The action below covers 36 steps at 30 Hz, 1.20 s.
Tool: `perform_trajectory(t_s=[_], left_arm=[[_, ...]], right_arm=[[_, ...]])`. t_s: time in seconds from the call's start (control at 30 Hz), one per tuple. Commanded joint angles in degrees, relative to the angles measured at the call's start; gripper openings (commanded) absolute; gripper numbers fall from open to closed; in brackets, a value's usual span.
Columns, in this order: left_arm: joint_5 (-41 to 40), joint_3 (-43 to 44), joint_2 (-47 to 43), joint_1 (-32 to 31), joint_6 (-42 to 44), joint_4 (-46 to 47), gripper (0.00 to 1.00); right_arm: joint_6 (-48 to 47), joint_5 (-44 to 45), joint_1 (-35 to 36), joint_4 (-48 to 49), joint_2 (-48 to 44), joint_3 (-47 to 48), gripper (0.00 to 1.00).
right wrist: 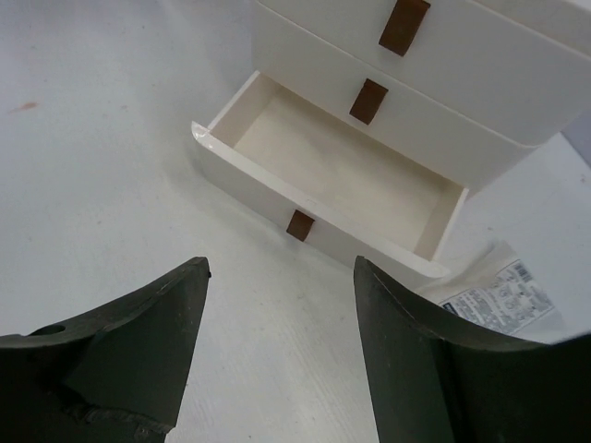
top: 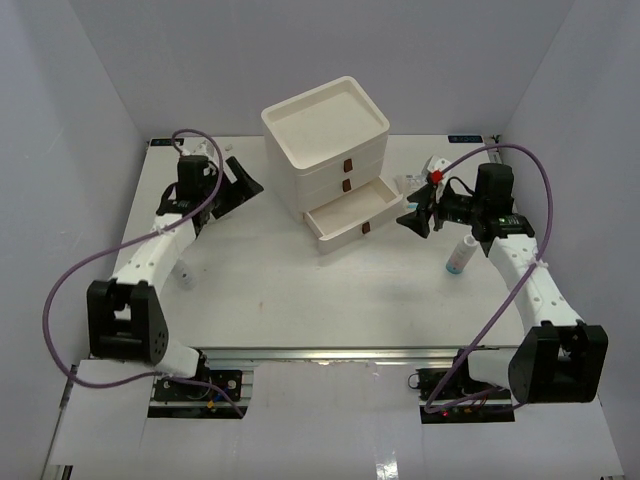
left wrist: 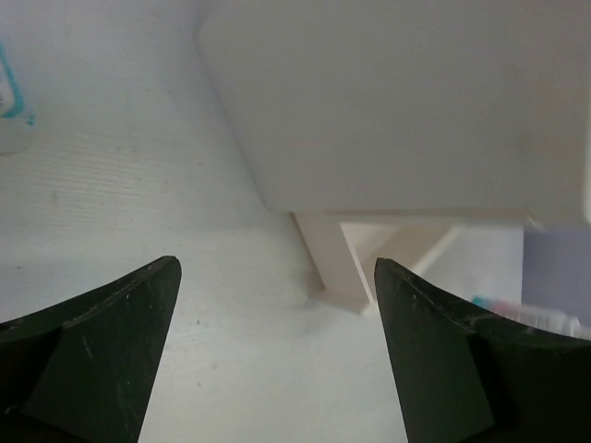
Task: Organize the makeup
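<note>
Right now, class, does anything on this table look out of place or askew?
Yes: the bottom drawer is pulled out, empty, while a white-and-blue bottle and a printed packet lie loose on the table outside it.

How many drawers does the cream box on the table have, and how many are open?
3, stacked in the cream plastic three-drawer box: the top drawer and the middle drawer are shut, the bottom drawer is pulled out and appears empty. None seems hidden.

right claw (top: 413,214) sits just right of pulled-out bottom drawer (top: 347,219) of cream box (top: 325,125); white-and-blue bottle (top: 458,258) lies on desk (top: 290,290) right of claw, nearer the bases
</note>
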Motion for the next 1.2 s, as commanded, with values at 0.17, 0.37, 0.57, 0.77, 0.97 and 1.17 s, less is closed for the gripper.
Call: perform_trajectory(t_s=[0.17, 0.37, 0.57, 0.77, 0.97, 1.17], left_arm=[[19.5, -20.4, -28.1, -0.2, 10.5, 18.6, 0.98], [23.2, -25.0, -35.3, -0.2, 10.8, 17.3, 0.98], [25.2, -25.9, -39.8, -0.1, 12.8, 15.9, 0.98], [26.2, -25.6, -42.4, -0.2, 14.7, 12.9, 0.98], [27.6, -26.3, -43.6, -0.2, 14.2, 13.9, 0.98], [28.2, -26.5, -43.5, -0.2, 14.0, 14.0, 0.98]], right_arm=[[-18.7, 7.4, -2.3, -18.4, -12.1, 0.7, 0.96], [-18.5, 10.1, -9.4, -27.1, -19.0, -2.6, 0.92], [-22.6, 13.2, -18.4, -36.6, -21.4, -2.7, 0.94], [-27.8, 15.0, -29.0, -40.7, -16.4, -4.7, 0.99], [-34.0, 10.1, -38.5, -39.7, -9.0, -6.7, 1.00], [-38.8, 2.9, -39.1, -29.1, -4.4, -13.2, 1.00]])
